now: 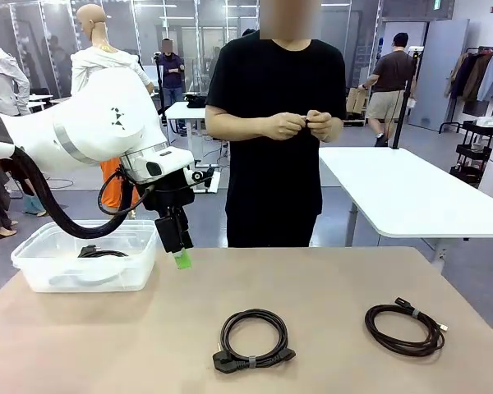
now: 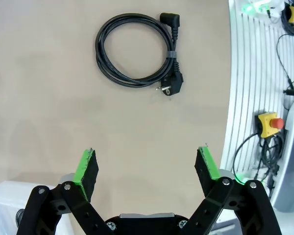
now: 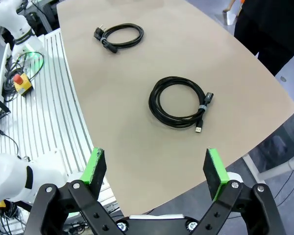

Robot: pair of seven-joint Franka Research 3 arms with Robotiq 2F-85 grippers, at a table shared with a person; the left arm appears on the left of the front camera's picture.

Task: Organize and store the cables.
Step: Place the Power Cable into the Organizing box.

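Two coiled black cables lie on the tan table (image 1: 329, 279). One with a mains plug (image 1: 253, 338) sits near the front middle, and a thinner one (image 1: 404, 328) lies to its right. A further coil (image 1: 99, 252) rests inside the clear bin (image 1: 41, 271). My left gripper (image 1: 179, 250) hangs open and empty above the table, just right of the bin. In the left wrist view the left gripper (image 2: 148, 166) is wide open, well short of the plug cable (image 2: 137, 49). My right gripper (image 3: 156, 166) is open, high over the table's edge, with the thinner cable (image 3: 179, 102) ahead and the plug cable (image 3: 120, 36) farther off.
A person (image 1: 275, 123) stands at the far side of the table with both hands together at chest height. A white table (image 1: 403, 193) stands behind at the right. A yellow stop button (image 2: 269, 122) and loose wires sit on the ribbed base beside the table.
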